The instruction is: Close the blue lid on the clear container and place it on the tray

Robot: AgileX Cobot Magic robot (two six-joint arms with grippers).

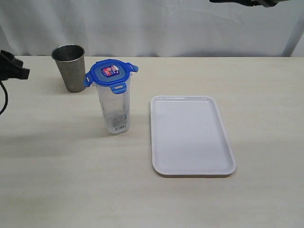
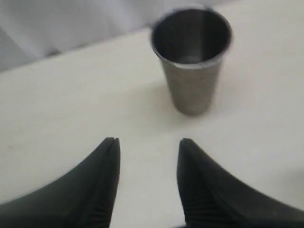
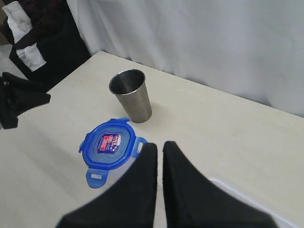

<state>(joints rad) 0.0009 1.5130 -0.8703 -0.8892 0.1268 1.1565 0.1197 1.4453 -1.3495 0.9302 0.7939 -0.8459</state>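
the lid [image 1: 110,72] sits unlatched on the container [image 1: 116,111], so our closed, empty right gripper [image 3: 159,143] can press it; our left gripper [image 2: 148,141] hangs half-open, empty.

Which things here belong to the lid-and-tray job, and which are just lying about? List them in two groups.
For the job: blue lid, resting on top of the clear container; tray, beside the container.

Lying about: grey metal cup, standing upright on its own.
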